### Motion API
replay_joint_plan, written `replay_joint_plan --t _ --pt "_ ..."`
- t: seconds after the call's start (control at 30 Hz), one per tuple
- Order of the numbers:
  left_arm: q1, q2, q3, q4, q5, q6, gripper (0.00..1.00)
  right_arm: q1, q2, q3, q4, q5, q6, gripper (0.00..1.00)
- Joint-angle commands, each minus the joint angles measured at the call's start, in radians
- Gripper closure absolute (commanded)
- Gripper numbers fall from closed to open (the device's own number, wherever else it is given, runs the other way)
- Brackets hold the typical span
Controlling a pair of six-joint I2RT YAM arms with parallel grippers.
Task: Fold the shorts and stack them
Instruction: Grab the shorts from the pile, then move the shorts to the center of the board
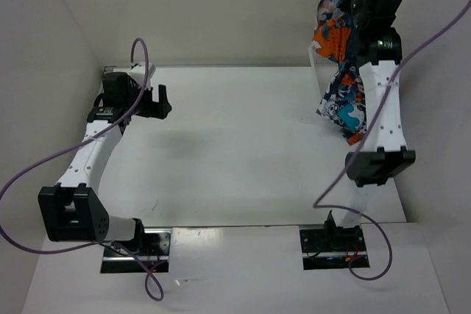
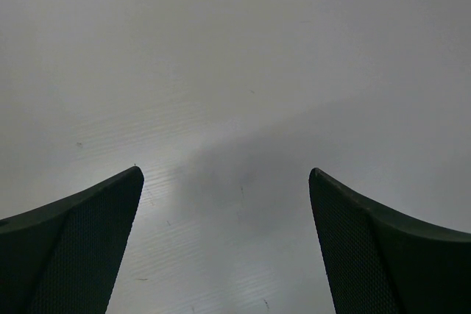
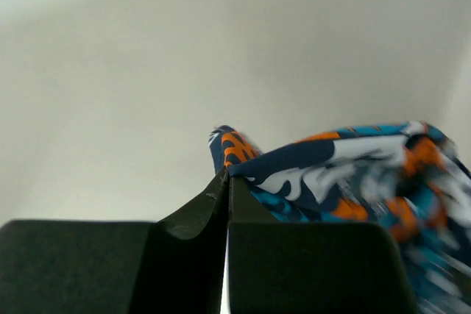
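Barely begun, we judge: right gripper (image 3: 227,183) clenched on shorts (image 1: 343,104) dangling upper right; left gripper (image 2: 224,174) released; folding, stacking left.

shorts (image 3: 331,174) blurred rightward, partly behind right arm (image 1: 383,104)

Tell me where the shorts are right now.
In the top view the shorts hang at the far right, over the table's far right corner beside the right arm, pinched in the shut right gripper.
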Motion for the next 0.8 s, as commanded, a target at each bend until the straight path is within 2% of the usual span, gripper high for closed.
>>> replay_joint_plan --t 0.0,0.07,0.1,0.13,0.23,0.43,0.47,0.57,0.6,0.63,0.67,0.77 --pt "-0.018 -0.058 0.045 0.08 -0.019 0.004 0.0 0.11 -0.191 0.044 0.087 -0.009 -0.11 1.0" --pt "-0.018 -0.067 0.054 0.093 -0.019 0.004 0.0 0.261 -0.286 -0.018 0.159 0.069 -0.184 1.0" --pt "-0.018 -0.076 0.063 0.093 -0.019 0.004 0.0 0.327 -0.306 -0.038 0.187 0.107 -0.286 1.0" --pt "-0.018 -0.077 0.063 0.093 -0.019 0.004 0.0 0.47 -0.326 -0.089 0.251 0.178 -0.345 1.0" --pt "-0.018 -0.099 0.063 0.117 -0.03 0.004 0.0 0.643 -0.376 -0.24 0.365 0.194 -0.437 1.0" --pt "-0.018 -0.152 0.011 0.149 -0.077 0.004 0.0 0.667 -0.21 -0.317 0.343 0.134 -0.202 0.99" --pt "-0.018 -0.152 0.002 0.149 -0.091 0.004 0.0 0.676 -0.181 -0.318 0.354 0.097 -0.187 0.93" --pt "-0.007 -0.178 -0.033 0.149 -0.122 0.004 0.0 0.667 -0.046 -0.309 0.368 0.047 -0.152 0.88" --pt "-0.007 -0.187 -0.051 0.14 -0.134 0.004 0.0 0.656 0.032 -0.263 0.368 0.031 -0.134 0.77" --pt "-0.007 -0.187 -0.052 0.14 -0.134 0.004 0.0 0.644 0.07 -0.243 0.368 0.017 -0.093 0.61" --pt "-0.007 -0.187 -0.065 0.13 -0.134 0.004 0.0 0.625 0.104 -0.23 0.386 0.002 -0.065 0.51" --pt "-0.007 -0.167 -0.075 0.091 -0.143 0.004 0.0 0.549 0.195 -0.158 0.315 -0.035 0.07 0.31"
